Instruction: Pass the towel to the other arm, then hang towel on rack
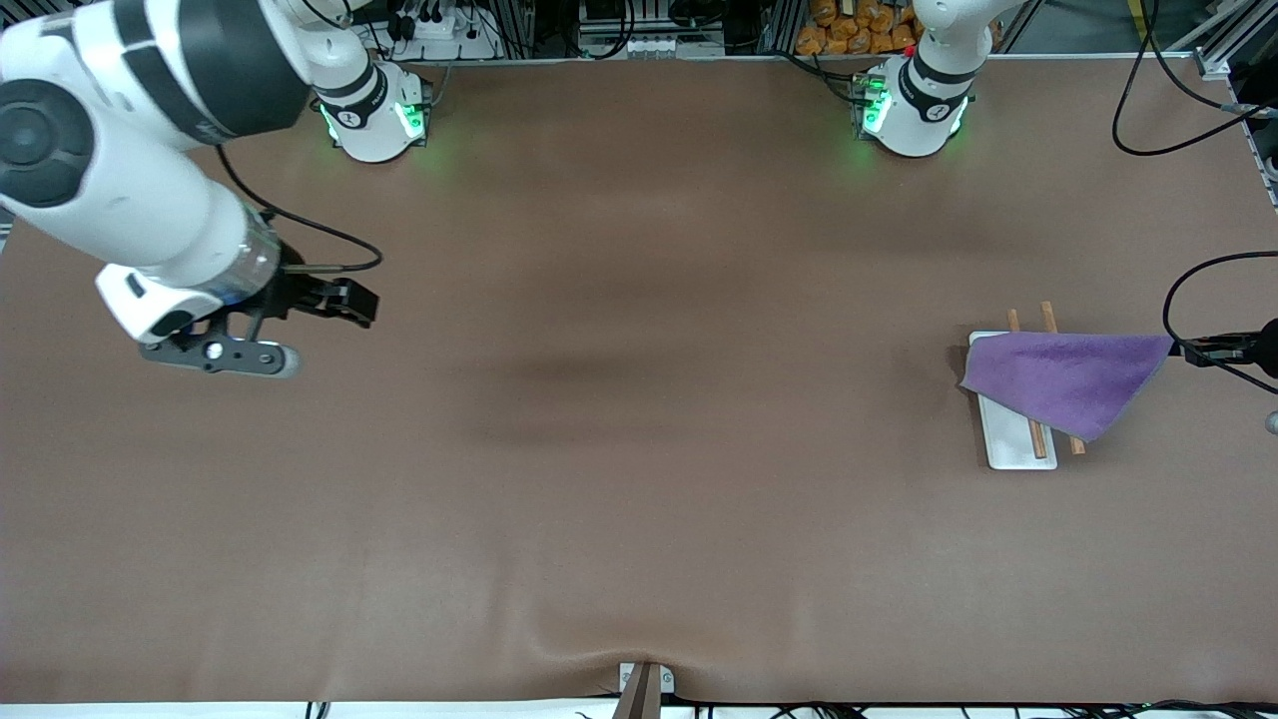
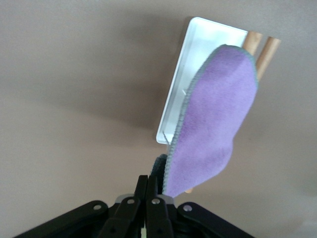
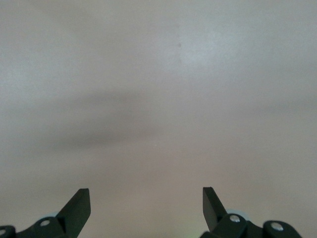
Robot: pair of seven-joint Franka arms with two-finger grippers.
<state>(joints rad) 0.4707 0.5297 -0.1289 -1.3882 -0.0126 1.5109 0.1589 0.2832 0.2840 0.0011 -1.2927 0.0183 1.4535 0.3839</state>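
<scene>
The lilac towel (image 1: 1068, 374) lies spread over the rack (image 1: 1010, 444), a white base plate with two brown wooden rods (image 1: 1038, 437), near the left arm's end of the table. The rod ends stick out past both towel edges. My left gripper (image 1: 1184, 349) is shut on the towel's corner, beside the rack. The left wrist view shows the towel (image 2: 213, 124) stretching from the left gripper (image 2: 149, 182) across the rack (image 2: 198, 59) and the rods (image 2: 267, 49). My right gripper (image 1: 365, 308) is open and empty over bare table at the right arm's end; the right wrist view shows it (image 3: 146, 196) the same.
A brown mat (image 1: 639, 449) covers the table. Black cables (image 1: 1188, 290) loop near the left gripper. A small clamp (image 1: 644, 684) sits at the table edge nearest the front camera. The arm bases (image 1: 374, 115) stand along the edge farthest from it.
</scene>
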